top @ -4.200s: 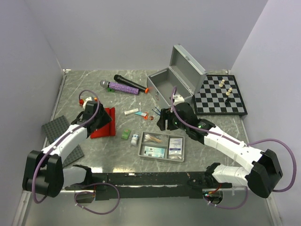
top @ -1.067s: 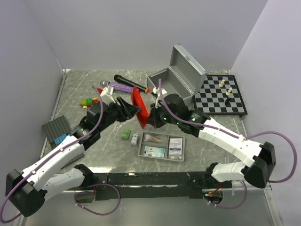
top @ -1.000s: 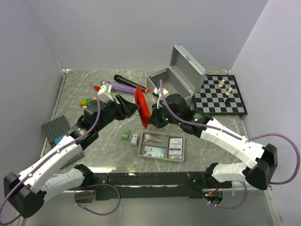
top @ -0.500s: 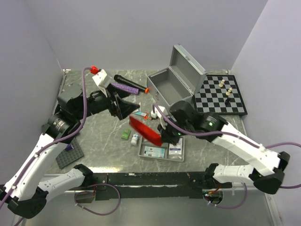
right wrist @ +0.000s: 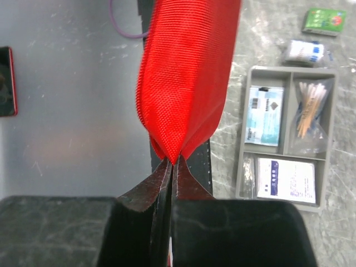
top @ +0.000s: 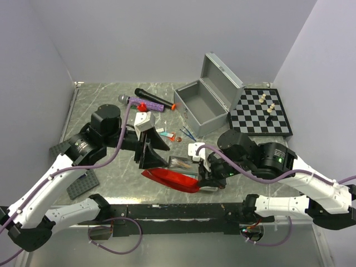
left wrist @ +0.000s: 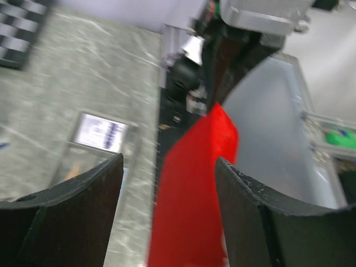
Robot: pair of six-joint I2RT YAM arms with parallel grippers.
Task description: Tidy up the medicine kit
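The metal case stands well beyond both grippers, lid up. It looks stiff and heavy, better nudged by a wall than lifted.

The red pouch is in the right gripper, whose jaws are pinched tight on one folded edge. The rest stretches straight out ahead of the fingertips. It is soft woven cloth, probably light, and likely to sag and swing, so a seam or edge is the place to hold it.

The left gripper stands wide apart with nothing in it. The pouch shows between its fingers but lies beyond them, untouched.

The grey tray lies on the table, well below the pouch, off the right gripper's side. It seems rigid and should take a grip on its rim.

The packets in the tray are flat and probably slick, so pinch a corner.
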